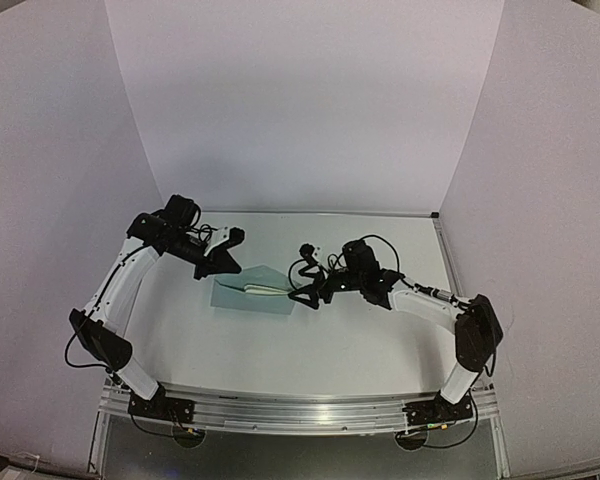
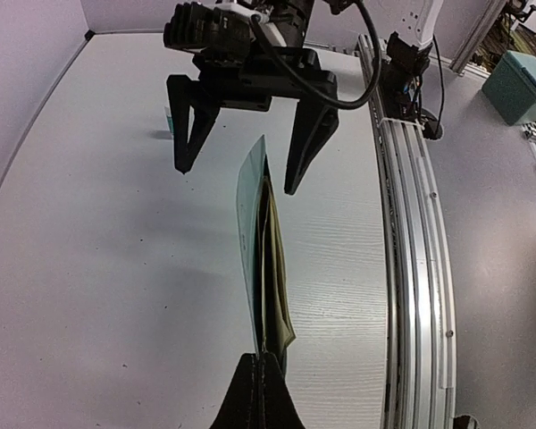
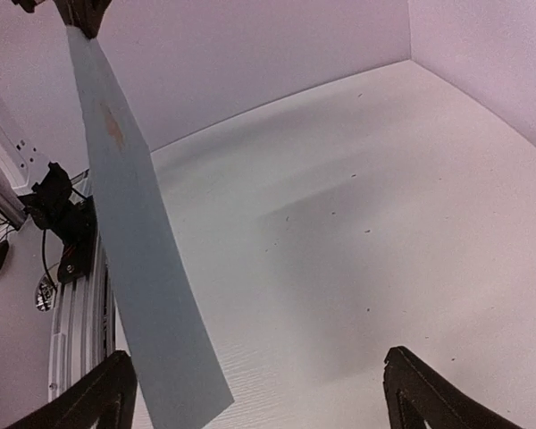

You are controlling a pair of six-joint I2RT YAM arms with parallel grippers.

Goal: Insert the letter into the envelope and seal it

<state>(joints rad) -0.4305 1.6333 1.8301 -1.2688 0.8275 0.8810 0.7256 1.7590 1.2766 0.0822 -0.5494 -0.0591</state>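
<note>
- Two pincers meet at the envelope. The left pincer (image 2: 257, 398) is pressed together on one end of the envelope (image 2: 250, 223), pinching its edge.
- At the envelope's other end, the right pincer (image 2: 237, 179) is spread wide. It has a finger on either side of the paper and grips nothing.
- From the right wrist, the teal sheet runs as a broad band from the left pincer down into the gap, close to one finger.
- The tan letter (image 2: 279, 295) is tucked inside the envelope, and a strip of it shows along the open side.
- The envelope lies between both pincers near the middle of the white bench (image 1: 360, 340). It is lifted off the bench.
- A metal rail (image 2: 411, 223) runs along the bench's near edge.
</note>
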